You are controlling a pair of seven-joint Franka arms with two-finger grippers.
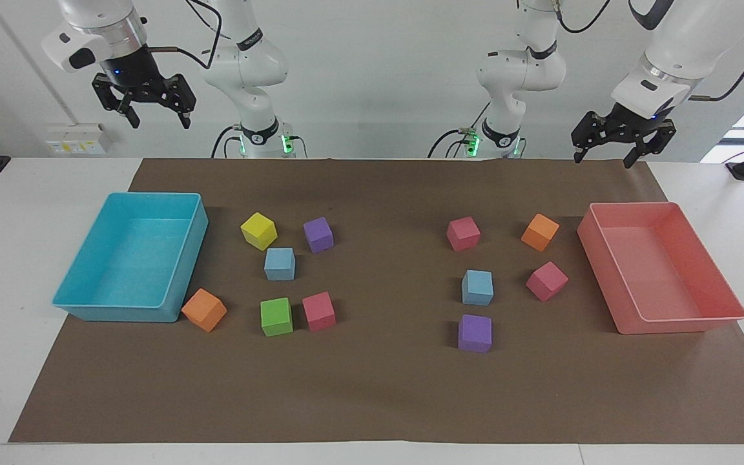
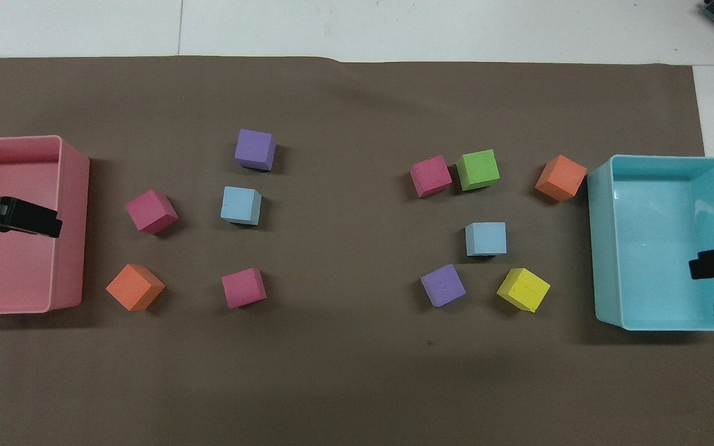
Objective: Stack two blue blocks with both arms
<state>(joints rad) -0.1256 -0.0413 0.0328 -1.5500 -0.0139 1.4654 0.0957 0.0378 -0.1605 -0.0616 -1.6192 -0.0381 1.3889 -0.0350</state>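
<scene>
Both arms raised, nothing held. Left gripper (image 1: 604, 157) hangs with jaws wide and empty over the pink tray (image 1: 727, 316) at the left arm's end of the bench. Right gripper (image 1: 157, 119) is high over the cyan tray (image 1: 120, 312) at the right arm's end, jaws likewise wide and empty.

Blue blocks: two, both flat on the brown mat (image 1: 378, 394), well apart. First blue block (image 1: 279, 264) sits in the cluster toward the right arm's end, between the yellow cube (image 1: 259, 230) and purple cube (image 1: 318, 234), which are nearer the robots, and the green cube (image 1: 276, 316) and a pink cube (image 1: 319, 311), which are nearer the mat's front edge. Second blue block (image 1: 478, 287) sits toward the left arm's end, in line between another pink cube (image 1: 463, 233) and another purple cube (image 1: 475, 333).

An orange cube (image 1: 204, 309) touches the cyan tray's corner.

No readable writing or brand marks on cubes, trays or mat.
</scene>
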